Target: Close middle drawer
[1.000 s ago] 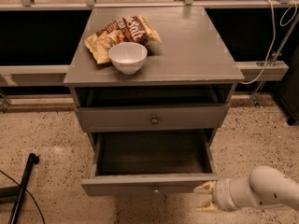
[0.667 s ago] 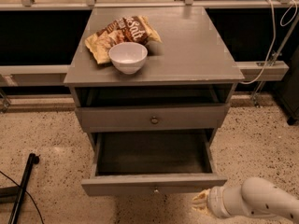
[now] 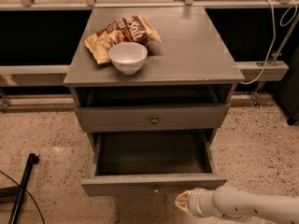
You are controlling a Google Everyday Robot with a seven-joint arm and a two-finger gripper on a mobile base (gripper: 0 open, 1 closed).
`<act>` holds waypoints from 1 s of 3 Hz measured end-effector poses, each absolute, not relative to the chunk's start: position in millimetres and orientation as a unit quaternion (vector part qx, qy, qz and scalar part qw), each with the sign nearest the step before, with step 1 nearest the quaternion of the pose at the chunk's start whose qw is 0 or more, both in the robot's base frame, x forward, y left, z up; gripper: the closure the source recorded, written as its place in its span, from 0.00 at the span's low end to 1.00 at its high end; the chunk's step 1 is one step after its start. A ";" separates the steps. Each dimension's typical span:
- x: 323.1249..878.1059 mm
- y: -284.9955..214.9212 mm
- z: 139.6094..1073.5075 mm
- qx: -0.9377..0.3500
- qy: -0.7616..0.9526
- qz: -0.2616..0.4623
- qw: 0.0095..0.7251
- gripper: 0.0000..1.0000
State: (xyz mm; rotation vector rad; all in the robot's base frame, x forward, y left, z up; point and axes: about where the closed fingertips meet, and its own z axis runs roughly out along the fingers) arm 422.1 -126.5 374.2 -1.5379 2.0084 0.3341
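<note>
The middle drawer (image 3: 154, 185) is pulled far out of the grey cabinet. Its dark inside (image 3: 152, 152) is empty, and its small knob shows at the centre of the front panel. Above it, the top drawer (image 3: 152, 118) with a round knob is partly open. The lowest drawer is hidden under the open one. My gripper (image 3: 183, 202), cream-coloured at the end of the white arm (image 3: 243, 205), is just below and in front of the open drawer's front panel, right of its centre.
On the cabinet top (image 3: 196, 45) stand a white bowl (image 3: 128, 56) and a chip bag (image 3: 122, 34) at the back left. A black pole (image 3: 22, 185) lies on the speckled floor at the left. A white cable (image 3: 270, 36) hangs at the right.
My gripper has moved left and a little down along the front of the open drawer. The drawer has not moved.
</note>
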 end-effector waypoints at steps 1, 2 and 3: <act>459.4 -112.4 354.6 -0.542 0.776 0.114 0.303 1.00; 477.7 -109.4 346.4 -0.528 0.780 0.113 0.316 1.00; 477.7 -109.4 346.4 -0.528 0.780 0.113 0.316 1.00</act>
